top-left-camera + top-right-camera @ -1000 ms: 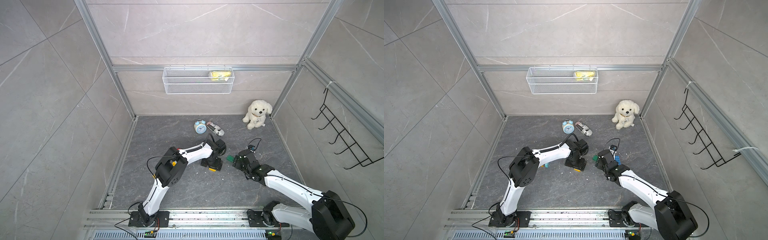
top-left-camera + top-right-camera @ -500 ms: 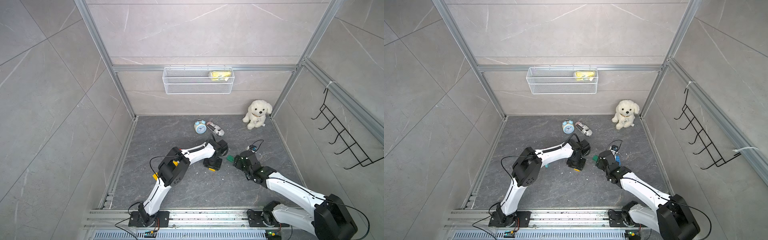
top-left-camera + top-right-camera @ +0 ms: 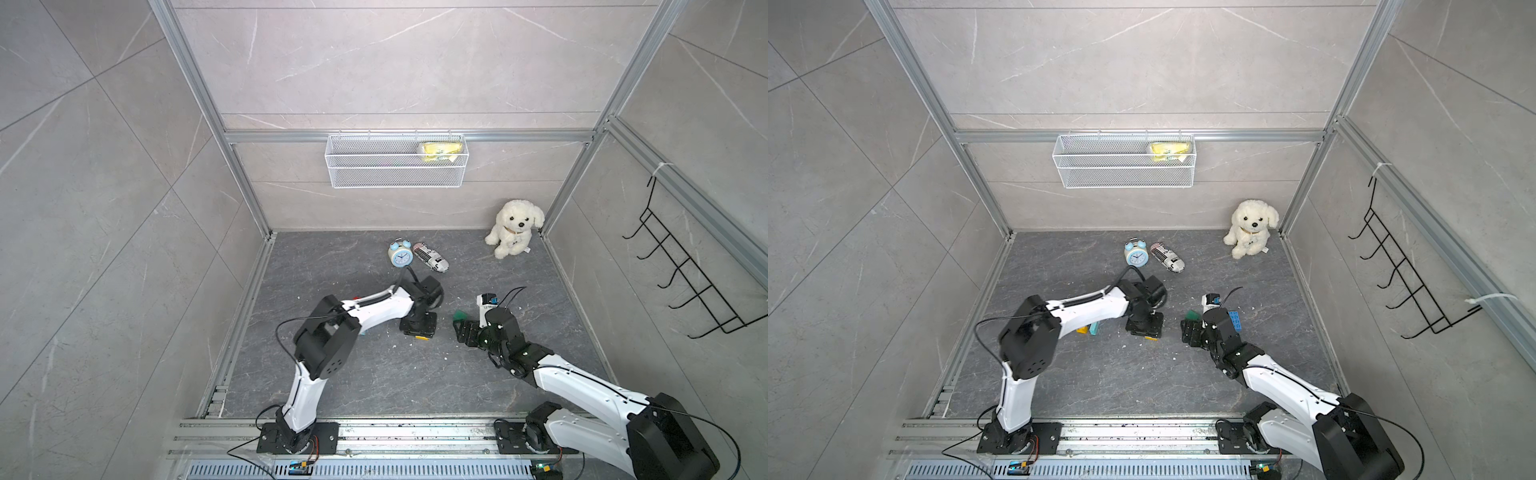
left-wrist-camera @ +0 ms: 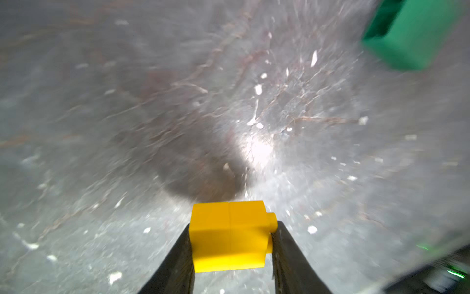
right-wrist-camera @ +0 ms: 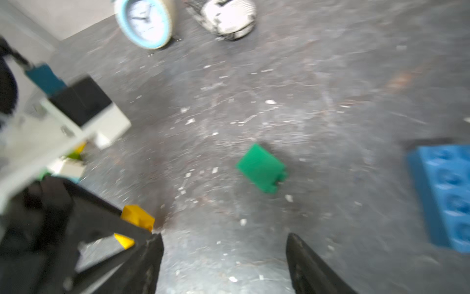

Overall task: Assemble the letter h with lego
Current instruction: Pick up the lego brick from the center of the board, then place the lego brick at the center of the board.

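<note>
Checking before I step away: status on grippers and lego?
Left gripper shut on small yellow plastic lego brick. Right gripper open, empty, small green plastic brick loose ahead. Only white flecks between.

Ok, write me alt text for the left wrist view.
The left hand is shut on a yellow lego brick, its two black fingers pressing opposite sides, one stud poking out sideways. Beyond lies blurred grey marbled floor scattered with white flecks, with a green lego brick partly in frame.
</note>
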Controlling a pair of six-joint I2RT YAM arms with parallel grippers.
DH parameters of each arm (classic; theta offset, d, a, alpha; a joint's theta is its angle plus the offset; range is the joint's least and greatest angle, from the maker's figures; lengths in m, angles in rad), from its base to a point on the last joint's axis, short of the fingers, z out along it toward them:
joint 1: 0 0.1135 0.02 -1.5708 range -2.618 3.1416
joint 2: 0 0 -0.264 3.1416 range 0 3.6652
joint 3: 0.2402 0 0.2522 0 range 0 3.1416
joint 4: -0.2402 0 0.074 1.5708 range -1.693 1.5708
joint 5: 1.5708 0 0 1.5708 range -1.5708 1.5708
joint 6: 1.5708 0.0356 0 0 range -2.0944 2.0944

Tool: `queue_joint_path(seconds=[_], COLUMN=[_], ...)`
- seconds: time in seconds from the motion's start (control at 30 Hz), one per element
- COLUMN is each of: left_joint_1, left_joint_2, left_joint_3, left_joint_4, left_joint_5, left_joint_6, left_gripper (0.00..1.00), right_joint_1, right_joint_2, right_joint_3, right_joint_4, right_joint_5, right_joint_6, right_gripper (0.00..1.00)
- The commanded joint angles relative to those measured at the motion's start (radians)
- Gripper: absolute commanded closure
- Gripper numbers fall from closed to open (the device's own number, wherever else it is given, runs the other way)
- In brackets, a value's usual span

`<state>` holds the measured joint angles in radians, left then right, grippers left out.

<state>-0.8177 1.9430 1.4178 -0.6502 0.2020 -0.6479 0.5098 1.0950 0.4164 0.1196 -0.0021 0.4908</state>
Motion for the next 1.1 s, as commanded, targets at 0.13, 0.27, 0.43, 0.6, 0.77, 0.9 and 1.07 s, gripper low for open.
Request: queue_joint_path(seconds=[0.13,0.27,0.43,0.6,0.77,0.9,1.07], left_joint_1=[0.219,0.219,0.219,0.197,0.156,0.132,0.112], left_joint_2=[-0.269,-0.268,-0.240,-0.181,-0.128,-0.104,-0.095], left_joint_3=[-0.321,-0.406,-0.481,-0.533,-0.514,-0.490,-0.476], left_joint_4=[0.492,0.722,0.922,1.141,1.188,1.192,1.191], left_joint_5=[0.404,0.514,0.517,0.490,0.466,0.467,0.465], left_joint_6=[-0.220,-0.352,-0.498,-0.673,-0.718,-0.729,-0.735], left_gripper=[0.76,0.76,0.76,0.76,0.76,0.76,0.76], right_joint_1=[-0.002,-0.001,-0.001,0.000,0.001,0.001,0.001], right_joint_2=[0.127,0.188,0.194,0.234,0.240,0.240,0.237], right_joint_3=[-0.009,-0.027,-0.068,-0.075,-0.079,-0.068,-0.050], right_joint_4=[0.296,0.442,0.542,0.574,0.600,0.560,0.476], right_joint_5=[-0.415,-0.507,-0.460,-0.409,-0.409,-0.384,-0.320], right_joint_6=[-0.062,-0.023,0.038,0.071,0.076,0.065,0.048], right_gripper=[0.32,0.40,0.41,0.42,0.45,0.46,0.49])
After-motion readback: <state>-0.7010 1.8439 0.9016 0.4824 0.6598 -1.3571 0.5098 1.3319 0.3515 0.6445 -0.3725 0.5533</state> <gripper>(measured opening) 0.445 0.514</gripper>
